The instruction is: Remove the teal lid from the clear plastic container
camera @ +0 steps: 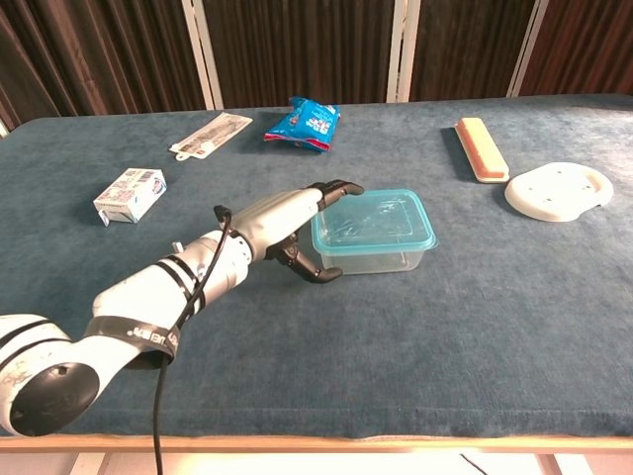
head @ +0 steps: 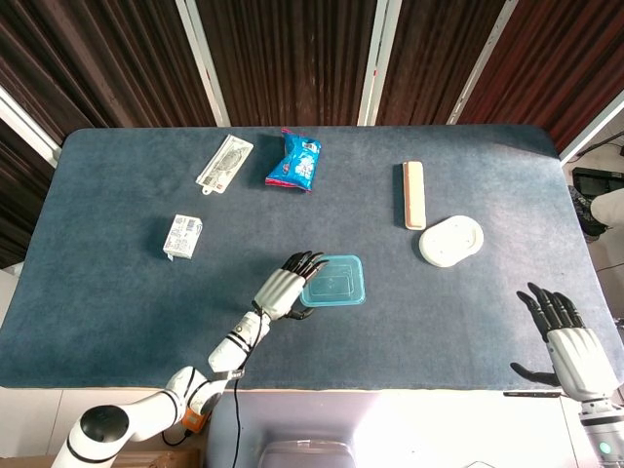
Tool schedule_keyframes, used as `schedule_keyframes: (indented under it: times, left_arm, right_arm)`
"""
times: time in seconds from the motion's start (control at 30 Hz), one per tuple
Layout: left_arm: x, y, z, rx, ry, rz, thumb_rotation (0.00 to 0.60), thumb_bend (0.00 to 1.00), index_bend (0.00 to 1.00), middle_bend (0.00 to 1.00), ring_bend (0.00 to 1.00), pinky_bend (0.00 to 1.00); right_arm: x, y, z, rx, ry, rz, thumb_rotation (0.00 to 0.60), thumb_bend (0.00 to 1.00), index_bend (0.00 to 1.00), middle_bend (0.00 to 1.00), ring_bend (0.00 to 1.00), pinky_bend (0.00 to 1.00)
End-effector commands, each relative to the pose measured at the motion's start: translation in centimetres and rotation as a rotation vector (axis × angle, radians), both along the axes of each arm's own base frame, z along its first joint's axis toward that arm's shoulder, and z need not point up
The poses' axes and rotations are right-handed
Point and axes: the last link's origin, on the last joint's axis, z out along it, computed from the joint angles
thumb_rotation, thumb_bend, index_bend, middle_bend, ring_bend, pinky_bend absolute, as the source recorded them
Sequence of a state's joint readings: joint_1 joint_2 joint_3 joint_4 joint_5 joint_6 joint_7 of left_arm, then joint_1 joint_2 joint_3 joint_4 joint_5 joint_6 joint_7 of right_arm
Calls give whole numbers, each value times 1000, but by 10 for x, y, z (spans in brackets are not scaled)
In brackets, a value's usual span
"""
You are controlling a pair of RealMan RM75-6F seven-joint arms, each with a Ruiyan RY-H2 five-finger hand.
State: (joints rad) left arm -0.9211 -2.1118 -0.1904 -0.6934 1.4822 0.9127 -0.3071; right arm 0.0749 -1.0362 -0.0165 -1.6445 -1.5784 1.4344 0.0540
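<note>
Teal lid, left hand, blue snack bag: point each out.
teal lid point(camera: 374, 219), chest view, middle of its top face.
left hand point(head: 284, 286), head view, back of the hand.
blue snack bag point(head: 294, 161), head view, middle of the pack.

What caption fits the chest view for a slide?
Left hand reaches the teal lid of the clear plastic container, fingertips on its far-left corner.

Item count on the blue cloth-covered surface point(head: 468, 322): seven kinds, one of each, plus two hands.

One clear plastic container point(camera: 374, 255) with one teal lid point(camera: 374, 222); one blue crinkled snack packet point(head: 294, 162); one flat white printed sachet point(head: 224, 164); one small white carton point(head: 182, 237); one long tan bar in a white tray point(head: 413, 194); one round white plastic disc point(head: 450, 240). Two black-fingered robot hands: left hand point(head: 284, 287), right hand point(head: 565, 340).
</note>
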Motion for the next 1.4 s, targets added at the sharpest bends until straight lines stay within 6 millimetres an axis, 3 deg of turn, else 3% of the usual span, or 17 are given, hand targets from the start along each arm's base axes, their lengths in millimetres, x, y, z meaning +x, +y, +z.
schedule_keyframes:
  times: [0.03,0.2,0.37,0.6,0.87,1.23,1.4]
  left_arm:
    - [0,-4,-3,-5,-21,-16,600,360,235,251,112,118]
    - [-1,-8,-1,3,-71,-33,600,398,315,405,242,250]
    - [-3,-10,1,4,-75,-46,600,410,334,451,284,308]
    - [-22,-42,9,-53,-142,-76,600,409,340,455,290,335]
    - [-16,-58,9,-85,-172,-107,600,409,326,454,290,331]
    - [-24,-60,5,-80,-150,-104,600,407,287,463,294,286]
    - [-26,-59,6,-64,-170,-109,600,406,287,472,304,227]
  right_arm:
    - [1,0,-1,5,1,3,600,197,0,0,0,0]
    - [1,0,-3,11,6,5,600,196,0,0,0,0]
    - [2,0,-4,12,10,8,600,196,0,0,0,0]
    - [22,-22,-37,72,52,160,600,197,0,0,0,0]
    - [55,-60,-86,206,113,367,600,197,3,0,0,0]
    - [82,-81,-138,361,46,531,600,199,269,0,0,0]
    - [92,-85,-152,387,7,598,600,299,400,0,0,0]
